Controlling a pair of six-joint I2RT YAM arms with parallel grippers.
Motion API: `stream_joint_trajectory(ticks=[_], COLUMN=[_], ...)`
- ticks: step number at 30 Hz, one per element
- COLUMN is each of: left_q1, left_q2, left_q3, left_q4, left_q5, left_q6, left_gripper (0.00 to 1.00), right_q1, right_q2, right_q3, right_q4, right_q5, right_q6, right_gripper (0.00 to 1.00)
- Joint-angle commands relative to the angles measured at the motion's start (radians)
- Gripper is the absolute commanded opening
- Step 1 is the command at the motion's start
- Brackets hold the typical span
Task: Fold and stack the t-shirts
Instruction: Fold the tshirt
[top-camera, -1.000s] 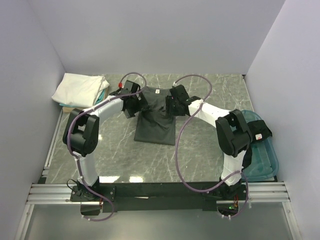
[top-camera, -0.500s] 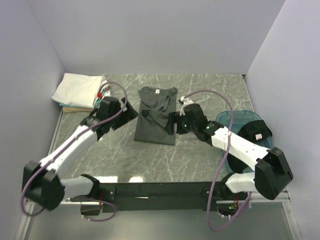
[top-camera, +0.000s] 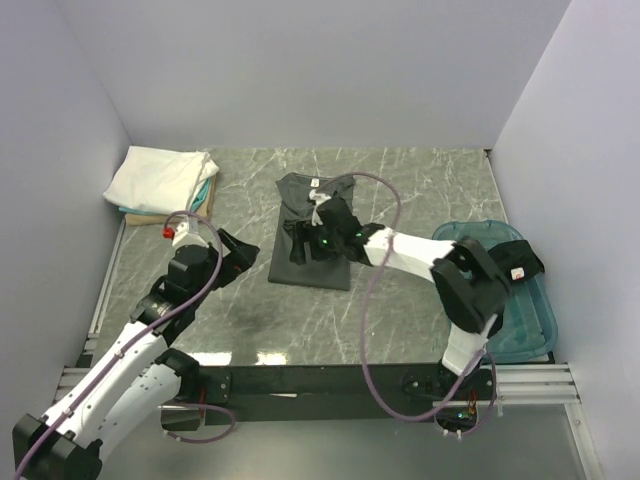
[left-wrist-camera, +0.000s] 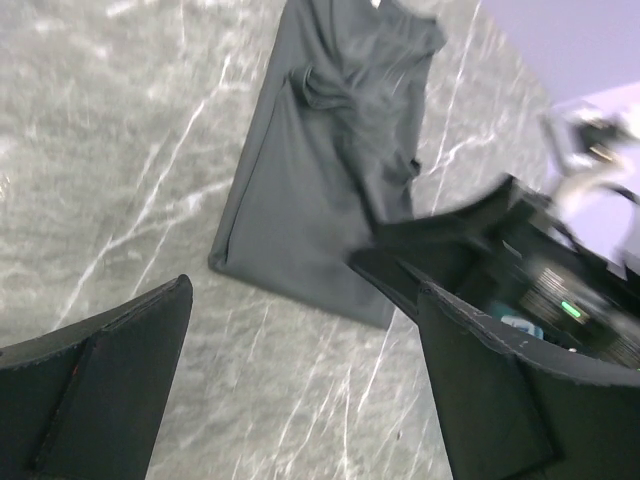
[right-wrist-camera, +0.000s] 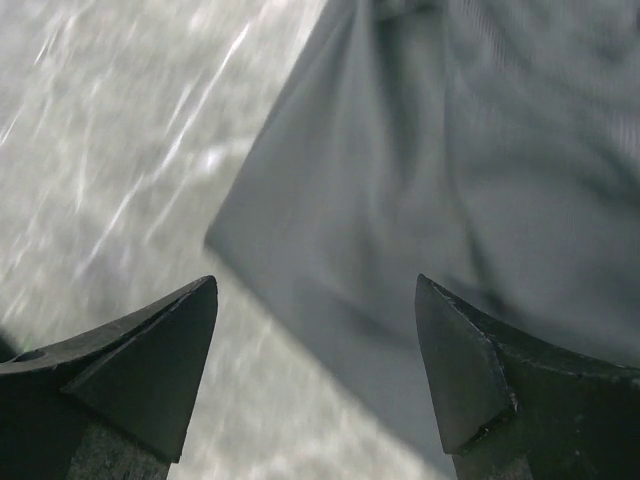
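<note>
Since half a second ago the right gripper (top-camera: 299, 245) has swung from the right edge of the dark t-shirt (top-camera: 320, 268) across to its middle. The left gripper (top-camera: 236, 257) has drawn back toward its base. The right gripper's fingers (right-wrist-camera: 130, 370) stand spread with nothing between them. Ahead of them in the wrist view the shirt fills the right side and the bare table (right-wrist-camera: 90, 150) the left, with the near-left hem corner just beyond the gap. Whether the tips touch fabric I cannot tell. The left gripper is likewise spread and empty, over marble and apart from the shirt's left edge. The shirt lies mid-table as a narrow strip, its long axis running from near hem to far collar with the white neck label (top-camera: 314, 183). The right arm is plainly nearer, so a hem-to-collar fold would likely start there. The white t-shirt (top-camera: 158, 178) sits folded at the far-left corner.
</note>
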Motion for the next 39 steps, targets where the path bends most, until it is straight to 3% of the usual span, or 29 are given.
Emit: stream_joint_trajectory(ticks=[1,9,14,20,27,32,39], left_q1=[-0.005,-0.005,-0.005,-0.005,-0.005,-0.005,-0.005], left_q2=[-0.028,0.043,0.130,0.225,0.378,0.470,0.664], left_q3=[-0.002,0.018,0.051,0.017,0.075,0.083,0.149], left_q4=[0.063,0.061,0.078,0.173,0.156,0.192,0.227], left_q5=[-0.073,-0.075,-0.023,0.045,0.089,0.114,0.168], left_q6=[0.008,0.046,0.088,0.076,0.117,0.115,0.126], left_gripper=[0.99,0.99,0.99,0.99,0.99,0.99,0.80], right_q1=[-0.005,-0.091,-0.125,-0.120,-0.123,-0.122,-0.129], right_q2=[0.107,0.350,0.440,0.337,0.001,-0.290,-0.536], right_q3=[0.159,0.451,0.615,0.639,0.349,0.004,-0.311], right_q4=[-0.031,-0.180,-0.226,-0.237,-0.114,-0.048,-0.077], right_q5=[0.078,0.173,0.100,0.055,-0.041,0.057,0.178], right_q6=[-0.004,-0.014,-0.119,-0.168,-0.113,-0.042,0.062], right_gripper=[0.86,0.86,0.86,0.86,0.87,0.89,0.90])
